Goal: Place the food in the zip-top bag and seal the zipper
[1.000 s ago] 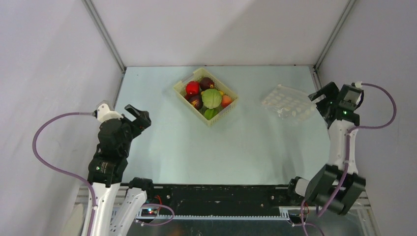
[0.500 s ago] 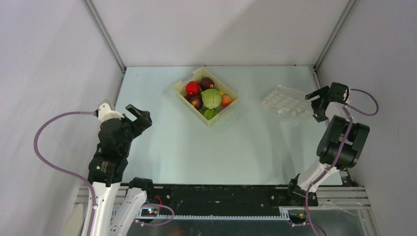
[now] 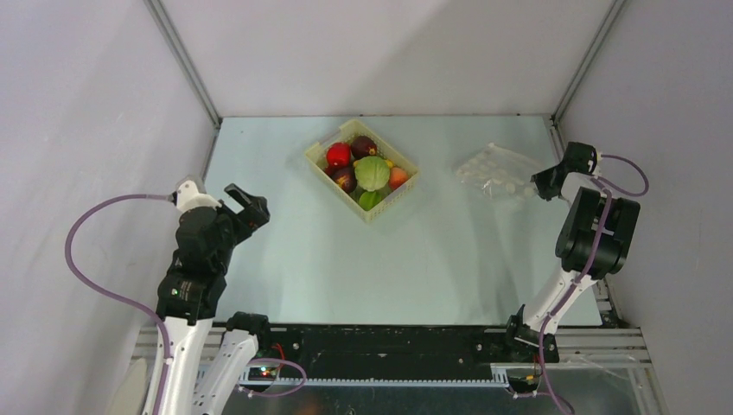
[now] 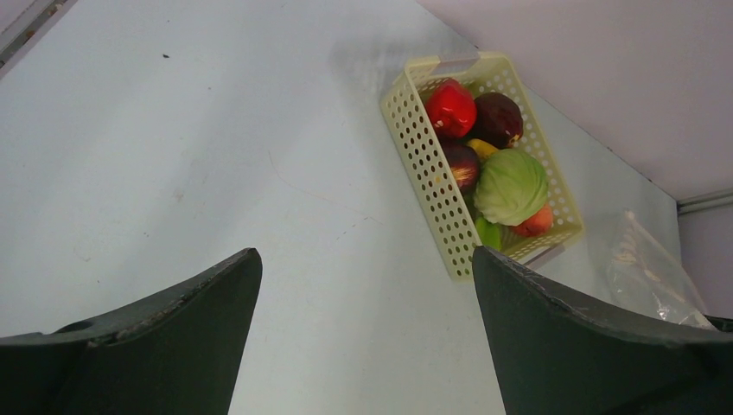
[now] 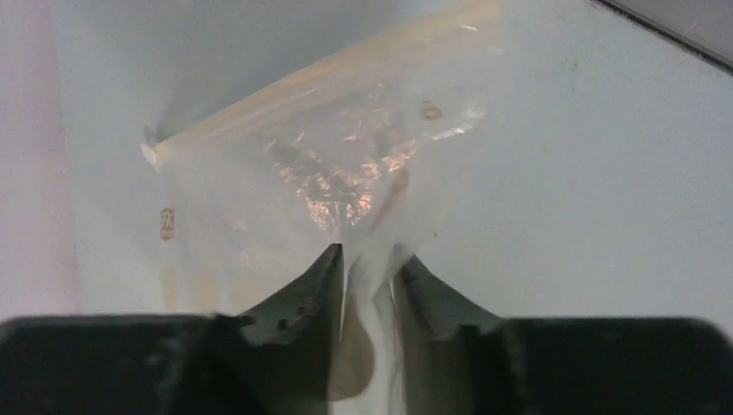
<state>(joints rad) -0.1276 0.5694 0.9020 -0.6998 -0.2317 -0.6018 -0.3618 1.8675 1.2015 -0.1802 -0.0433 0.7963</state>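
Two right fingers [image 5: 302, 294] apparently pinch the zip-top bag [image 5: 346, 164].

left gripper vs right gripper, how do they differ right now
The left gripper is spread wide and holds nothing; the right gripper is nearly closed, pinching the zip-top bag. The left gripper hangs left of the basket, apart from it; the right gripper touches the bag on the right of the table. Both are dark, two-fingered.

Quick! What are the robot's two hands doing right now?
Left gripper: open, holding nothing.
Right gripper: closed, pinching the clear plastic zip-top bag.
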